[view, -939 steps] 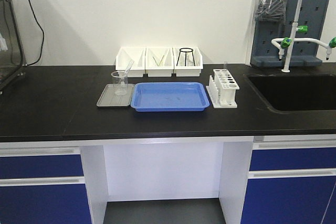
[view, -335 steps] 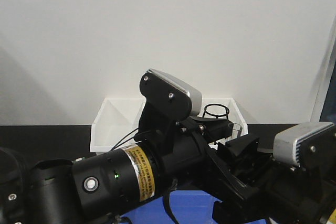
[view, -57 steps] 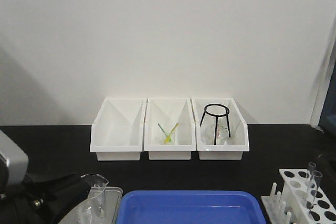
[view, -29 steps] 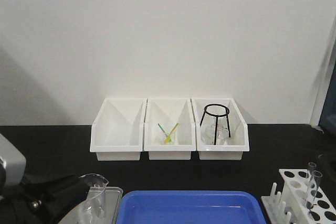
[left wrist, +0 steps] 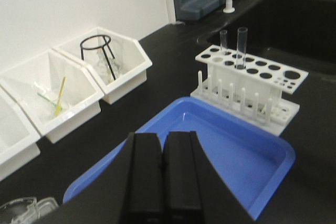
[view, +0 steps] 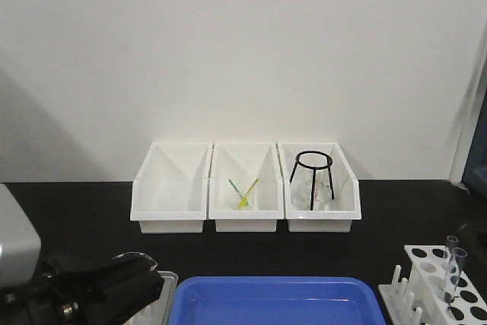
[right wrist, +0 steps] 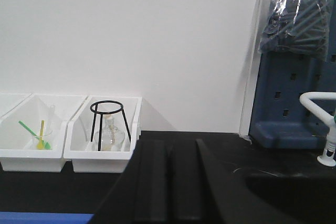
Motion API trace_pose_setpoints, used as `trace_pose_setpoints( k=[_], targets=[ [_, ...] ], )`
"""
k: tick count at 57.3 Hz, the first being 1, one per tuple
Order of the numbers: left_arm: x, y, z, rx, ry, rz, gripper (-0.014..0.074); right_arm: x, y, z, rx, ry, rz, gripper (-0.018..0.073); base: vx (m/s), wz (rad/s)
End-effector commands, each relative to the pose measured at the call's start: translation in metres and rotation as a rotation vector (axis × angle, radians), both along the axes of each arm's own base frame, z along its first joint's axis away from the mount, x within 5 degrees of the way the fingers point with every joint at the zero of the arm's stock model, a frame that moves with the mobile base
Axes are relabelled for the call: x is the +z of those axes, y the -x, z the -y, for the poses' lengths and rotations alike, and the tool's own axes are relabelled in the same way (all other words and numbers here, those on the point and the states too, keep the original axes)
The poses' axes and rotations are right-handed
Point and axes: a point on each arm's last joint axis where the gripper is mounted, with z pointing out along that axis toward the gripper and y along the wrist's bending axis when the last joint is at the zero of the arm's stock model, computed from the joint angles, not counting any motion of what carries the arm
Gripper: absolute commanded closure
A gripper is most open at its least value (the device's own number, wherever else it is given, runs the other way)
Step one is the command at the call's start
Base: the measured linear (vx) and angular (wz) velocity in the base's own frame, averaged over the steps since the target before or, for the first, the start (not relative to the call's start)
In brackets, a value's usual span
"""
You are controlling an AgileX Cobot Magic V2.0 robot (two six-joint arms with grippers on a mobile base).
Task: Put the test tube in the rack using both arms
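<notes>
Now the test tube (left wrist: 241, 48) stands upright in the rack (left wrist: 251, 80) — beside the blue tray (left wrist: 210, 150). Left gripper (left wrist: 163, 177) and right gripper (right wrist: 169, 182) — both pressed closed, holding nothing.

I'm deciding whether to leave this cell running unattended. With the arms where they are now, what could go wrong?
1. The left gripper, jaws shut and empty, sits close to the clear glass beaker at the blue plastic tray's corner; a careless swing could tip it.
2. Two slender clear glass test tubes stand upright in the white plastic rack, rising well above it, so a low pass could snag them.
3. The right gripper is also shut, and its camera shows neither rack nor tubes.
</notes>
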Motion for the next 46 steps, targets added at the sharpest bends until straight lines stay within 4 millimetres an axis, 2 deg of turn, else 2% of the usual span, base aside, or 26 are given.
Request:
trace_pose_setpoints(
  k=[1, 9, 13, 18, 24, 29, 35, 40, 46],
  targets=[
    [0.022, 0.002, 0.0, -0.024, 0.108, 0.099, 0.06, 0.017, 0.001, -0.002, 0.018, 0.01, 0.102, 0.057, 0.0, 0.0],
    [0.022, 0.002, 0.0, -0.027, 0.087, 0.119, 0.06, 0.017, 0.001, -0.002, 0.018, 0.01, 0.102, 0.057, 0.0, 0.0],
    [0.021, -0.001, -0.007, 0.011, 0.063, 0.115, 0.06, 0.017, 0.001, -0.002, 0.018, 0.01, 0.102, 0.057, 0.0, 0.0],
    [0.019, -0.002, -0.028, 0.116, 0.1, 0.092, 0.06, 0.017, 0.001, -0.002, 0.018, 0.01, 0.102, 0.057, 0.0, 0.0],
    [0.004, 0.01, -0.062, 0.248, 0.142, 0.109, 0.06, 0.017, 0.001, -0.002, 0.018, 0.01, 0.102, 0.057, 0.0, 0.0],
    [-0.021, 0.031, -0.089, 0.347, 0.16, 0.157, 0.06, 0.017, 0.001, -0.002, 0.018, 0.01, 0.102, 0.057, 0.0, 0.0],
    [-0.06, 0.057, -0.112, 0.457, 0.168, 0.194, 0.06, 0.017, 0.001, -0.002, 0.018, 0.01, 0.102, 0.057, 0.0, 0.0],
    [-0.099, 0.073, -0.123, 0.538, 0.165, 0.21, 0.06, 0.017, 0.001, -0.002, 0.018, 0.01, 0.102, 0.057, 0.0, 0.0],
    [-0.141, 0.081, -0.128, 0.6, 0.167, 0.199, 0.06, 0.017, 0.001, -0.002, 0.018, 0.01, 0.102, 0.057, 0.0, 0.0]
  ],
)
